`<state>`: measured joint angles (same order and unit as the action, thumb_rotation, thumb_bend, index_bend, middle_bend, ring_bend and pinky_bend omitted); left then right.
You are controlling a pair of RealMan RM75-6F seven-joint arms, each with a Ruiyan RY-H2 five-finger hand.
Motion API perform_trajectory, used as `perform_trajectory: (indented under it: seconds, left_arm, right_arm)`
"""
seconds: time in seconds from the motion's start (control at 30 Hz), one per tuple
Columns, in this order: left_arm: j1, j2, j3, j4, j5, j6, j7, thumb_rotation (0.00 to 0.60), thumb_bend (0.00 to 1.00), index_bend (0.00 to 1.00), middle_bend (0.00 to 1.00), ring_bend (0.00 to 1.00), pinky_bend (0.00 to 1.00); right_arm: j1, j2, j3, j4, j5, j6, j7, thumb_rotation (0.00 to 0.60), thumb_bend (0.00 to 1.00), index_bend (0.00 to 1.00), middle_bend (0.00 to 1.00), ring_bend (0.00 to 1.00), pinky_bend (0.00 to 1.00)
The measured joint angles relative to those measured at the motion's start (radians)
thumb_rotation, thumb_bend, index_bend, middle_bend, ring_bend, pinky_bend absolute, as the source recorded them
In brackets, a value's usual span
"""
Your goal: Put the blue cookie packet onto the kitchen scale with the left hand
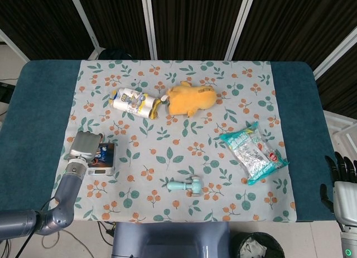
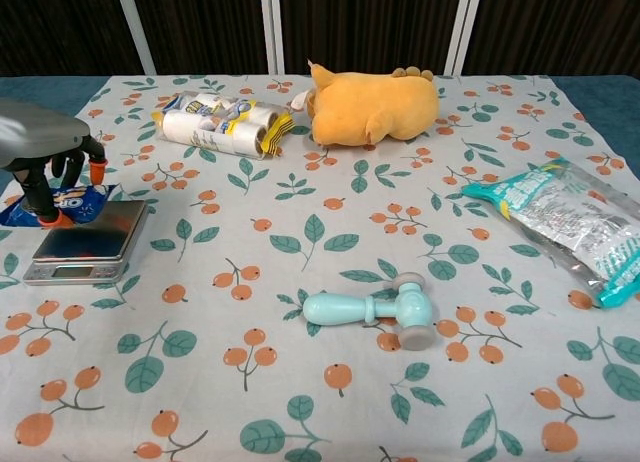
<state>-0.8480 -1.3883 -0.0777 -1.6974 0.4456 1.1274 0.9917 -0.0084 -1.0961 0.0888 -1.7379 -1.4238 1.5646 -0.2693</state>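
Note:
My left hand [image 1: 85,146] [image 2: 45,157] holds the blue cookie packet [image 2: 62,200] [image 1: 102,152] just above the silver kitchen scale [image 2: 87,242] [image 1: 101,166] at the table's left side. The packet's lower edge hangs over the scale's far left corner; I cannot tell whether it touches the plate. Orange fingertips [image 2: 97,169] pinch the packet from above. My right hand [image 1: 341,186] shows only at the lower right edge of the head view, off the table, fingers apart and holding nothing.
A pack of white rolls [image 1: 134,102] and an orange plush toy [image 1: 191,98] lie at the back. A clear and teal snack bag [image 1: 254,152] lies to the right. A teal toy hammer [image 1: 186,185] lies near the front middle.

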Motion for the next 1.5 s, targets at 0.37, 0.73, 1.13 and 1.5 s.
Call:
perform_trajectory:
  seconds: [0.37, 0.73, 1.13, 1.5]
  left_arm:
    - [-0.014, -0.005, 0.014, 0.004, -0.029, -0.002, 0.008, 0.6, 0.12, 0.29, 0.33, 0.25, 0.31]
    - [-0.023, 0.015, 0.011, -0.032, -0.022, 0.009, -0.007, 0.6, 0.1, 0.24, 0.26, 0.19, 0.25]
    - [0.017, 0.065, 0.056, -0.097, 0.356, 0.143, -0.086, 0.6, 0.1, 0.11, 0.07, 0.01, 0.09]
    - [0.249, 0.155, 0.172, -0.091, 0.891, 0.44, -0.459, 0.6, 0.1, 0.1, 0.06, 0.01, 0.07]
  right_arm:
    - [0.001, -0.003, 0.0, 0.002, 0.002, -0.003, -0.003, 0.6, 0.58, 0.09, 0.03, 0.01, 0.0]
    - [0.002, -0.005, 0.0, 0.003, 0.002, -0.003, -0.002, 0.6, 0.58, 0.1, 0.03, 0.01, 0.0]
    - [-0.001, -0.003, 0.0, -0.005, -0.003, 0.006, -0.003, 0.6, 0.58, 0.1, 0.03, 0.01, 0.0]
    - [-0.005, 0.009, 0.001, -0.005, -0.009, 0.013, 0.013, 0.6, 0.58, 0.1, 0.03, 0.01, 0.0]
